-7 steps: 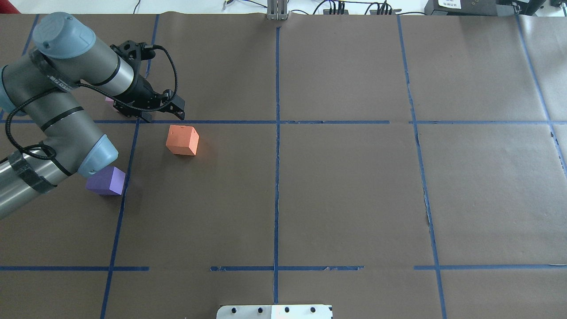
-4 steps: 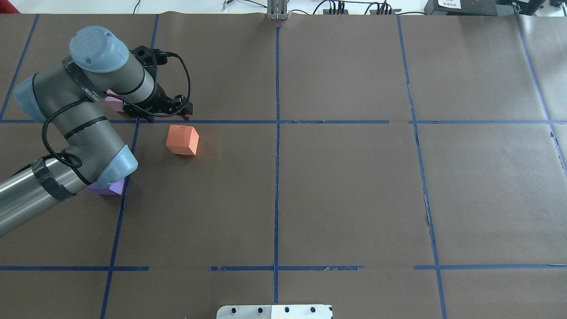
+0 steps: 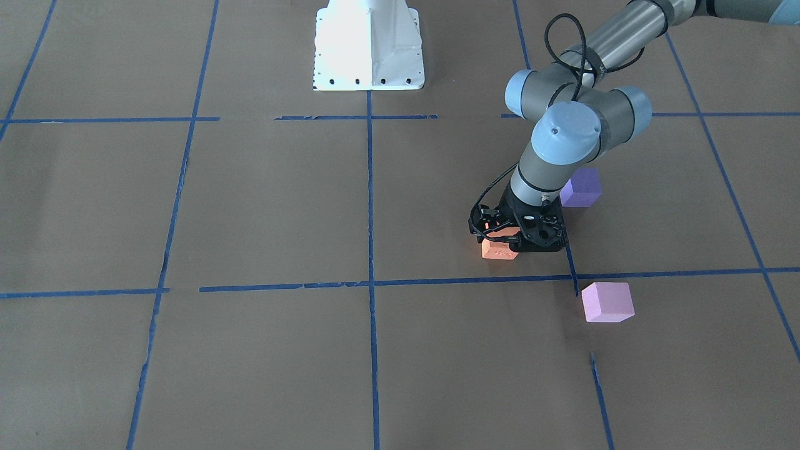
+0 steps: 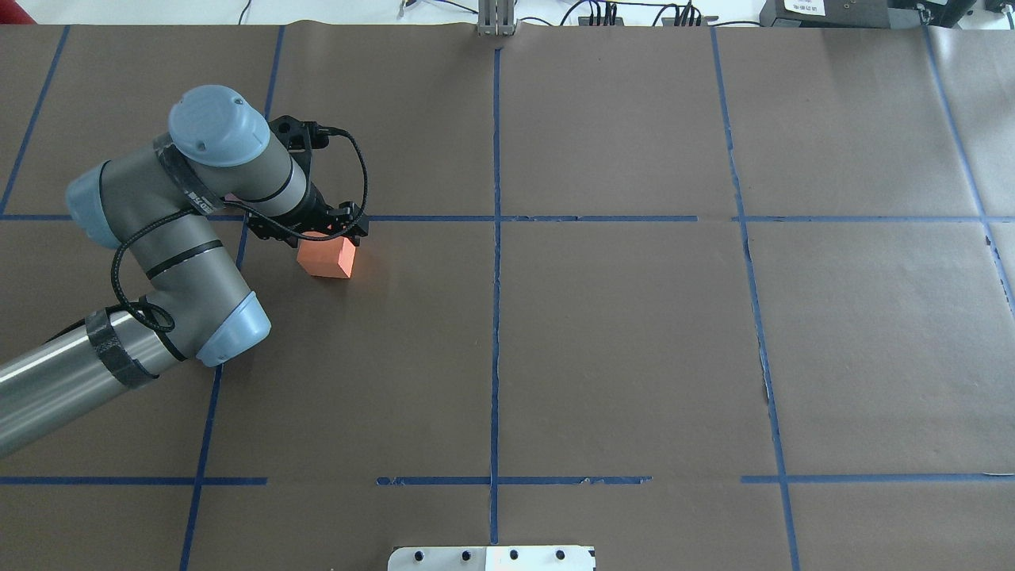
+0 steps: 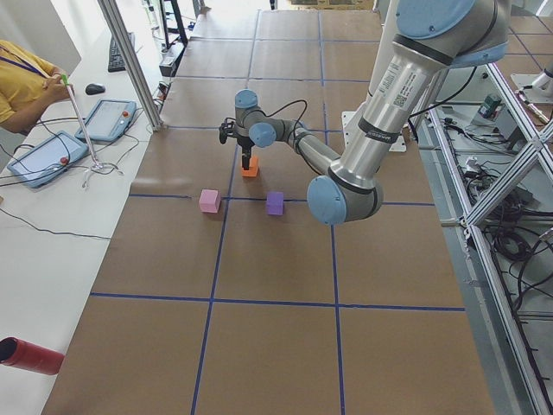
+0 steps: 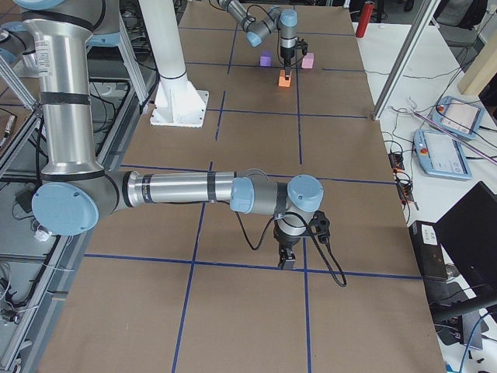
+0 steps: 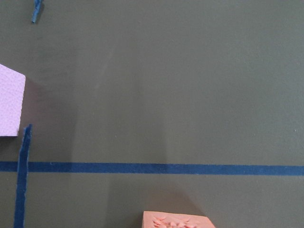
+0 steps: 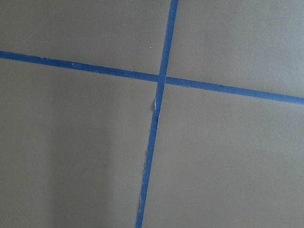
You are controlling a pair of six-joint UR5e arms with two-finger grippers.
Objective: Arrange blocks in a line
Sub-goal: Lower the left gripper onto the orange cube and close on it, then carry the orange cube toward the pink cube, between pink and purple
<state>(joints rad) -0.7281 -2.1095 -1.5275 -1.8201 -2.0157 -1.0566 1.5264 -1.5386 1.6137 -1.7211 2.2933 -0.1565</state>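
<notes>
The orange block [image 4: 327,258] lies near the tape crossing on the table's left half; it also shows in the front view [image 3: 498,250]. My left gripper [image 4: 327,233] is open and hangs just above it, jaws to either side of its top, holding nothing [image 3: 505,240]. The left wrist view shows the orange block's top [image 7: 175,221] at the bottom edge and the pale pink block [image 7: 9,102] at the left edge. The pink block [image 3: 607,302] and the purple block [image 3: 581,187] sit apart on the paper; my left arm hides both in the overhead view. My right gripper [image 6: 287,260] shows only in the exterior right view, so I cannot tell whether it is open or closed.
Blue tape lines [image 4: 496,317] divide the brown paper into squares. The white robot base plate [image 3: 367,47] stands at the robot's edge. A red cylinder [image 5: 30,356] lies on the side bench. A person [image 5: 22,78] and tablets [image 5: 43,157] are beyond the far edge.
My left arm has swung right and nearer the robot, from beside the pink block to over the orange block. It now covers the purple block in the overhead view. The blocks have not moved.
</notes>
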